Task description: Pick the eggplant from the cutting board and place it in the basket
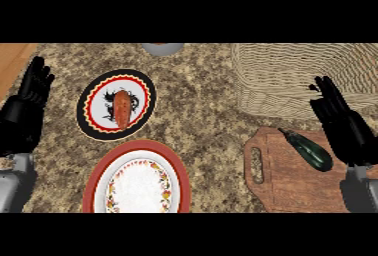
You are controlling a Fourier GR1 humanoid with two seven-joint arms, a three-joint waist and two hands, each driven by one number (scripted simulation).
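A dark green-black eggplant [308, 150] lies tilted on the brown wooden cutting board [288, 185] at the lower right. Just to its right my right hand [343, 127] hovers open with straight fingers pointing up-left, beside the eggplant and apart from it. The woven wicker basket [295, 75] stands behind the board at the upper right; the fingertips overlap its near wall in the view. My left hand [26, 107] rests open at the left edge, fingers up.
A black plate [92, 100] with a red and yellow rim carries an orange sausage-like item [122, 108]. A red-rimmed white plate [100, 175] sits near the front. A grey bowl [162, 48] shows at the top edge. A wooden strip runs along the far left.
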